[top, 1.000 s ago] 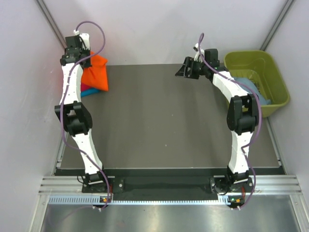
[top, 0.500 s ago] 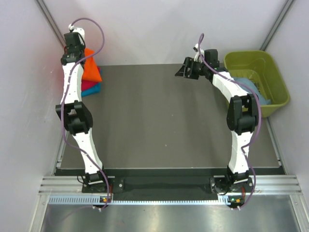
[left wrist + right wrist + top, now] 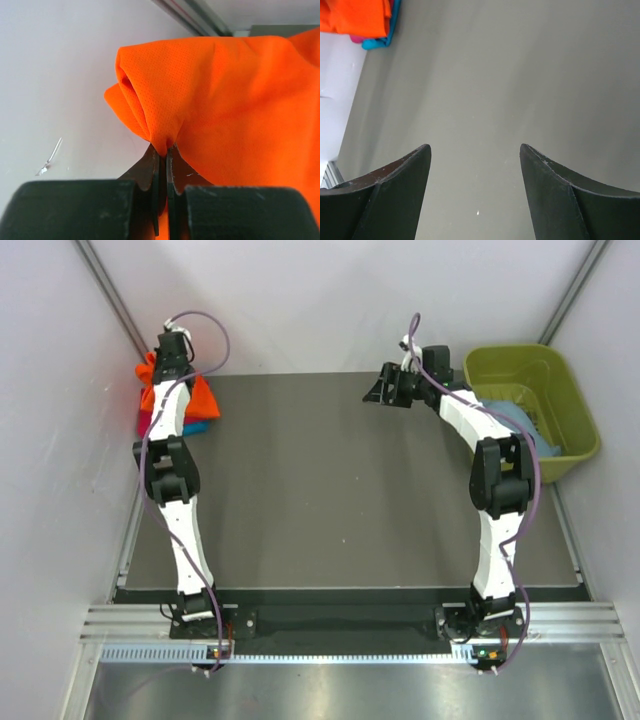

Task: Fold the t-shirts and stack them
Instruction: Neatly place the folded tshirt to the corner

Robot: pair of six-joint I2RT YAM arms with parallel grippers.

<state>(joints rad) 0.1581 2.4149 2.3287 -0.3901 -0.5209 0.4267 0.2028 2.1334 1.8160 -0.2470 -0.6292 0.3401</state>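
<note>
Dark grey table, white walls. Far-left corner: orange t-shirt over crimson-pink t-shirt and light blue t-shirt. Left gripper is pinched tight on an orange fold. Right gripper is spread wide, empty, above the far table. Olive tub at right, with blue cloth inside.

Since a second ago, swung the left gripper leftward and nearer, pulling the pinched orange t-shirt leftward toward the wall
</note>
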